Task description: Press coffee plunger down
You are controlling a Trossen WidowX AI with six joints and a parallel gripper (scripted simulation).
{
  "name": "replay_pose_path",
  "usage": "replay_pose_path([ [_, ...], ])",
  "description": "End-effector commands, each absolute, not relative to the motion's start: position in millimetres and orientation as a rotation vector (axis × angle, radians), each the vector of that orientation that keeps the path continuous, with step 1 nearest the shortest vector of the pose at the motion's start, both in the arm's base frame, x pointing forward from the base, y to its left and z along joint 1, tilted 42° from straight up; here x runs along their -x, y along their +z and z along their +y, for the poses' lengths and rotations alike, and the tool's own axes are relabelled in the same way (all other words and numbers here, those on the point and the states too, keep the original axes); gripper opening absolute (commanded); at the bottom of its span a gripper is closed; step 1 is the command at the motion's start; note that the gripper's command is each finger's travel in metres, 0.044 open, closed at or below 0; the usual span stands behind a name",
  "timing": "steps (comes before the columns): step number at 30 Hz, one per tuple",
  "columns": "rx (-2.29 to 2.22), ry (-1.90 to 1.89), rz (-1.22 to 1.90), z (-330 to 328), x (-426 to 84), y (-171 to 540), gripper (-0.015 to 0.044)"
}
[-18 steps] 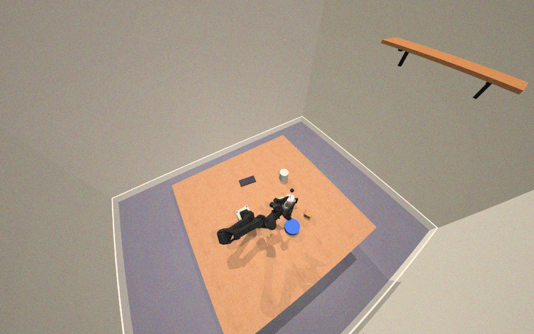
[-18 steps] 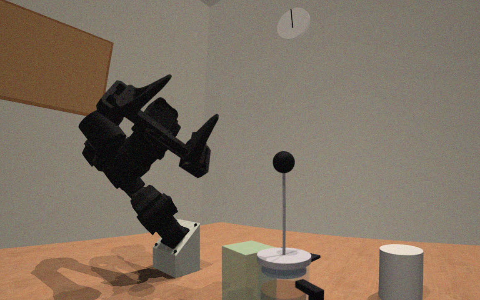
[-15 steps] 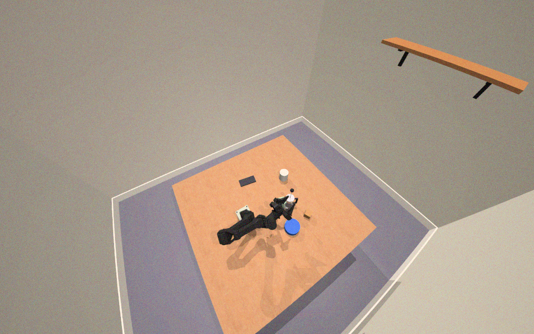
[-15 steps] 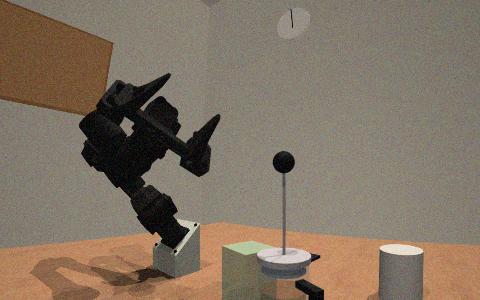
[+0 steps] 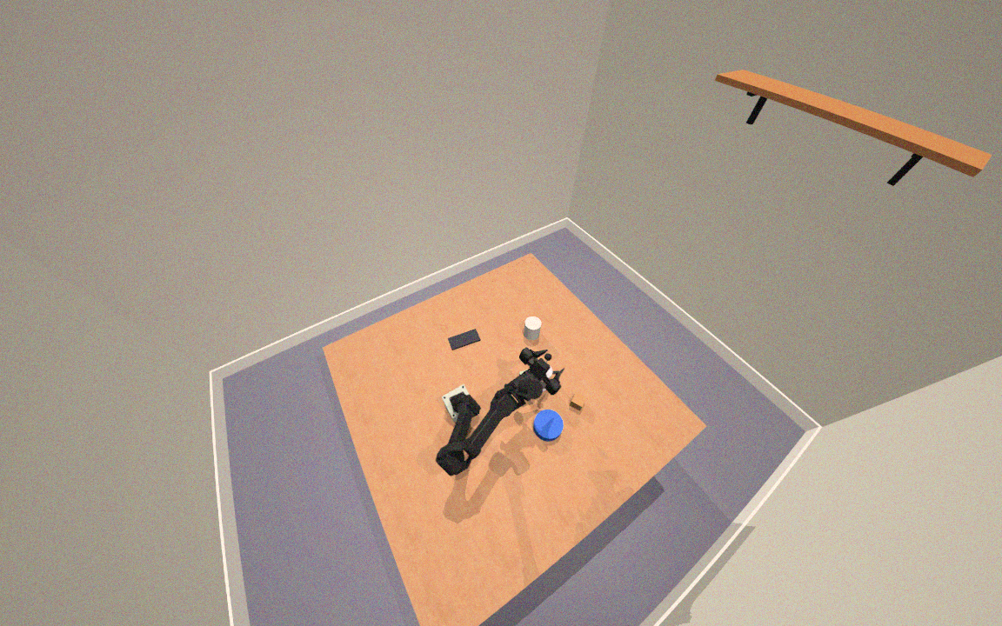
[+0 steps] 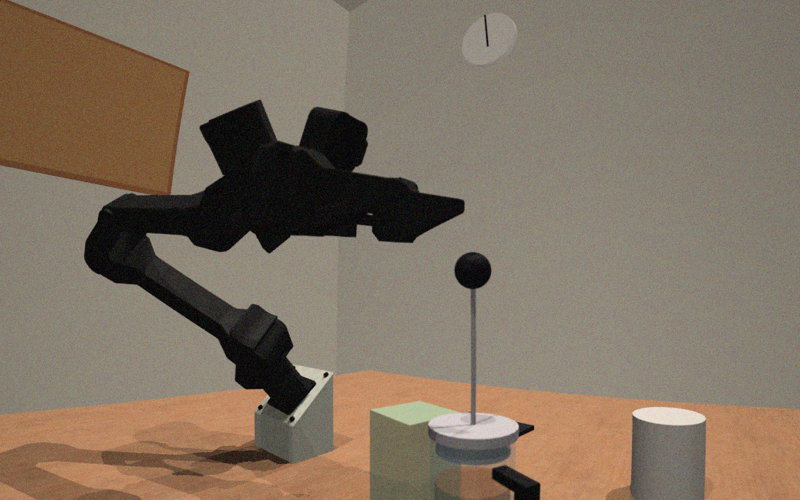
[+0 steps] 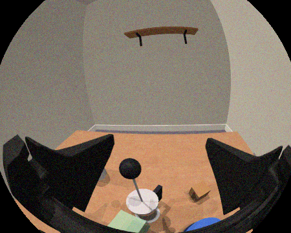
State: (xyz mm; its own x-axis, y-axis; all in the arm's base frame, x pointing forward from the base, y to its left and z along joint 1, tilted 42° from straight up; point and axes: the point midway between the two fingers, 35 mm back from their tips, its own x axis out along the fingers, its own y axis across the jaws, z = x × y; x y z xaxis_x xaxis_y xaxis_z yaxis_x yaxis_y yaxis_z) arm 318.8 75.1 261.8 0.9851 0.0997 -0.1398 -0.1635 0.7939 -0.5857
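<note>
1. The counter looks like smooth brown wood, not shiny.
2. The coffee press has see-through sides like glass, a flat white lid and a thin grey metal rod.
3. Its knob is dull black.
4. The tool looks like dull black plastic.
5. The white cup looks smooth and dull.
</note>
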Motion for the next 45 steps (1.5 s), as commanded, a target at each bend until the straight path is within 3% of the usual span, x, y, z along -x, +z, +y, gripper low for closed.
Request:
replay_pose_path([
  [1, 0.565, -0.09, 0.4, 110, -319, 237, 0.044],
  [8, 0.653, -0.335, 0.366, 148, -295, 254, 0.044],
  [18, 0.652, -0.337, 0.364, 108, -299, 211, 0.044],
  [45, 0.652, -0.336, 0.364, 94, -330, 203, 0.044],
])
